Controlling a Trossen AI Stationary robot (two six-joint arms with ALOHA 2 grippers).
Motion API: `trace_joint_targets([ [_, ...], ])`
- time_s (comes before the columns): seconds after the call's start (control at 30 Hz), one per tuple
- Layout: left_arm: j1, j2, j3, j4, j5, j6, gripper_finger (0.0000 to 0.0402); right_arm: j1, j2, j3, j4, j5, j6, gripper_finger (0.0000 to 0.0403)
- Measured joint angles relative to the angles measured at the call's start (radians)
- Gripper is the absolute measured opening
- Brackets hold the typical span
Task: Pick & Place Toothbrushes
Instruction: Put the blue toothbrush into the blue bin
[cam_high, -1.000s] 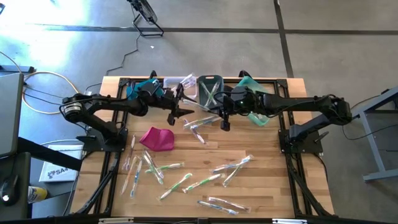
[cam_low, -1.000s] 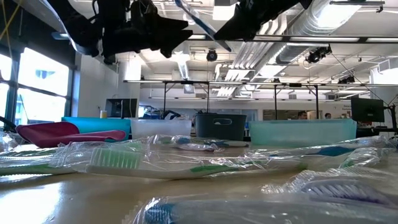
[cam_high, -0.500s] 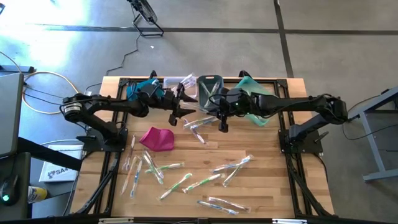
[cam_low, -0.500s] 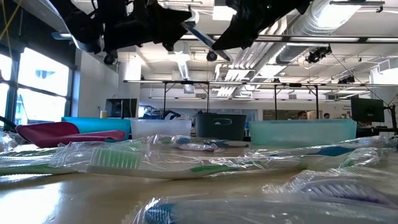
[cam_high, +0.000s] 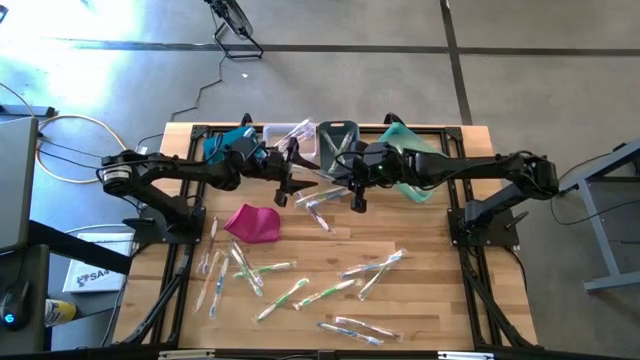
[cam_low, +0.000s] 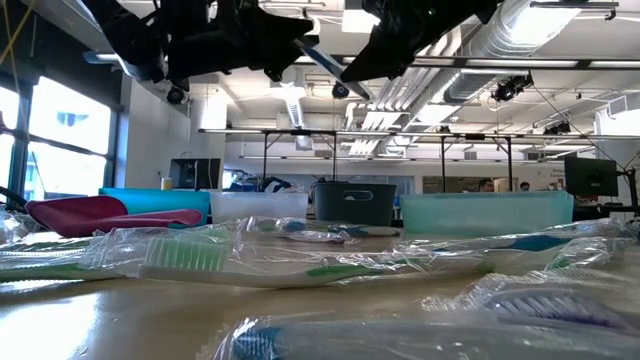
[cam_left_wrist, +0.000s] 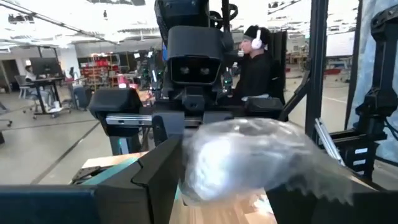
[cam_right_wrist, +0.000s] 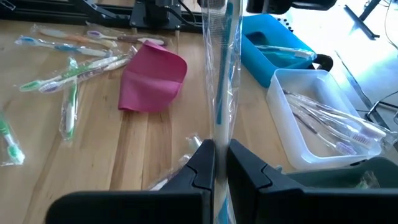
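Note:
My right gripper (cam_right_wrist: 221, 163) hangs over the table's far middle, shut on a blue toothbrush (cam_right_wrist: 221, 68) in a clear wrapper. The toothbrush slants between both grippers in the low view (cam_low: 322, 58). My left gripper (cam_high: 292, 172) faces it from the left, open. The wrapper's free end (cam_left_wrist: 249, 155) shows as a blur between its fingers. Several more wrapped toothbrushes (cam_high: 300, 290) lie flat on the wooden table. Others rest in the clear bin (cam_right_wrist: 317, 118) and the blue bin (cam_right_wrist: 280, 50). My right gripper pinches the wrapped toothbrush between its two fingers, near one end (cam_right_wrist: 219, 142). The fingers come from the table's right, slanting down. The toothbrush sticks straight out past the fingertips toward my left gripper, lifted clear of the table. My left gripper: I cannot tell whether its fingers touch the wrapper.
Blue (cam_high: 220, 142), clear (cam_high: 285, 133), grey (cam_high: 338, 140) and teal (cam_high: 408, 165) bins line the far edge. A magenta pouch (cam_high: 252, 222) lies left of centre. Loose toothbrushes (cam_high: 315, 200) lie under the grippers. A person sits beyond the table (cam_left_wrist: 258, 62).
My left gripper has edged toward my right gripper and the toothbrush's free end. My right gripper has sunk slightly with the toothbrush. Neither finger gap has changed.

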Motion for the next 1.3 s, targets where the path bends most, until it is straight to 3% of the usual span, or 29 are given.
trace_joint_targets([
  [0.27,0.000,0.000,0.000,-0.016,-0.001,-0.002,0.0192,0.000,0.000,0.000,0.000,-0.001,0.000,0.0014],
  [0.67,0.000,0.000,0.000,-0.015,-0.007,-0.002,0.0078,0.000,0.000,0.000,0.000,-0.009,-0.002,0.0014],
  [1.3,0.000,0.000,0.000,-0.016,-0.013,-0.002,0.0014,0.000,0.000,0.000,-0.001,-0.009,-0.002,0.0014],
])
